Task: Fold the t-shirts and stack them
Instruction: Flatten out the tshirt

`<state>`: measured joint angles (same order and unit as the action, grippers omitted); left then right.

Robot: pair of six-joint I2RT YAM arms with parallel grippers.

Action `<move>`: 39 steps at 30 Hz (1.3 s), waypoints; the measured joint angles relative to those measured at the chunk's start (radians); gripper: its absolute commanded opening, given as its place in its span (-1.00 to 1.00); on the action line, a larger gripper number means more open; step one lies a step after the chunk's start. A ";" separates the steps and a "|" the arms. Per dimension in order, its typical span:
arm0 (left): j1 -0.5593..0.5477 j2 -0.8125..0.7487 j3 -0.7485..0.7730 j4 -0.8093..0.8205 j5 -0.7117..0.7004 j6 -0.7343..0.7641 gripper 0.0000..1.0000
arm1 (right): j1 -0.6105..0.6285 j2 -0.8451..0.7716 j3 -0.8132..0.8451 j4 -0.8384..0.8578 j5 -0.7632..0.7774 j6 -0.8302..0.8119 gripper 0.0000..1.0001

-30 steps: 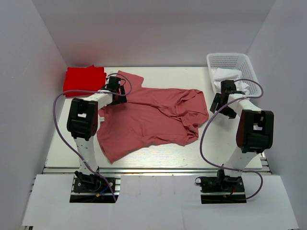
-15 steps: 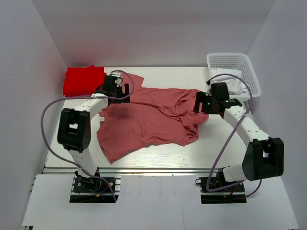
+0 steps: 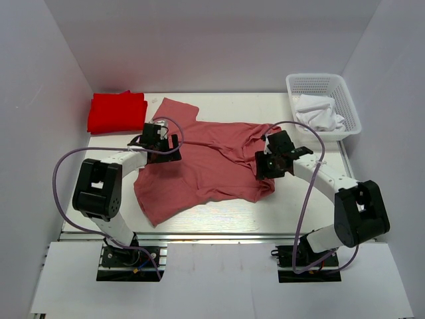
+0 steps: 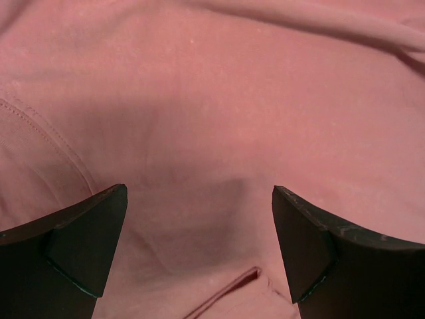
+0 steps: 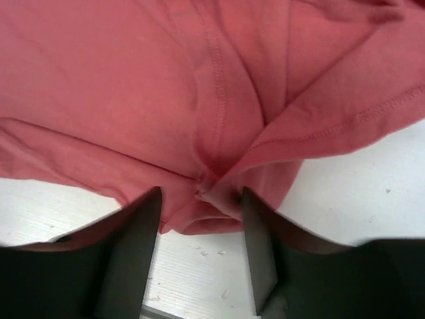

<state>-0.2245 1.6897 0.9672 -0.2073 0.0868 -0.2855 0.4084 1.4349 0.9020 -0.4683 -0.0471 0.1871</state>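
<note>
A dusty pink t-shirt (image 3: pixel 206 166) lies spread and rumpled across the middle of the table. A bright red t-shirt (image 3: pixel 117 111) sits folded at the far left corner. My left gripper (image 3: pixel 161 143) hovers low over the pink shirt's left shoulder; its jaws stand wide open in the left wrist view (image 4: pixel 199 193), with only flat pink cloth (image 4: pixel 212 100) below them. My right gripper (image 3: pixel 269 163) is at the shirt's bunched right edge. Its half-narrowed jaws (image 5: pixel 201 199) straddle a gathered fold of the pink cloth (image 5: pixel 133 80), with gaps still showing beside the fold.
A white mesh basket (image 3: pixel 323 83) holding a white cloth (image 3: pixel 319 113) stands at the far right corner. White tabletop (image 5: pixel 372 193) shows to the right of the pink shirt and along the near edge. Grey walls enclose the table.
My right arm swung from the basket to the pink shirt's right edge, and its jaws narrowed around a fold. My left gripper shifted slightly nearer over the shirt's left shoulder, still open.
</note>
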 measured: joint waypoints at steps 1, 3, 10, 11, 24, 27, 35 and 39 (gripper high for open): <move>0.000 0.005 0.000 0.004 -0.003 -0.004 1.00 | 0.000 0.006 0.000 0.000 0.011 0.006 -0.19; 0.000 0.016 -0.001 0.006 -0.013 -0.011 1.00 | 0.002 0.024 0.000 -0.003 0.051 0.024 -0.77; 0.000 0.026 -0.013 0.006 -0.042 -0.020 1.00 | -0.001 0.019 -0.001 -0.032 0.192 0.135 -1.00; 0.001 0.027 -0.013 0.007 -0.045 -0.020 1.00 | -0.002 0.009 -0.002 -0.038 0.214 0.153 -1.00; 0.006 0.036 -0.013 0.019 -0.105 -0.040 1.00 | -0.144 -0.071 -0.035 -0.249 0.529 0.435 -1.00; 0.006 0.037 -0.013 0.021 -0.108 -0.042 1.00 | -0.195 -0.063 -0.079 -0.278 0.538 0.491 0.23; 0.005 0.044 -0.005 0.022 -0.130 -0.041 1.00 | -0.257 -0.100 -0.080 -0.414 0.595 0.532 0.74; -0.001 0.045 -0.005 0.022 -0.129 -0.031 1.00 | -0.248 -0.203 -0.014 -0.371 0.464 0.396 0.63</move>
<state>-0.2256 1.7351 0.9627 -0.1856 -0.0422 -0.3168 0.1608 1.2320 0.8879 -0.8394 0.4168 0.5827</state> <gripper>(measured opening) 0.997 0.831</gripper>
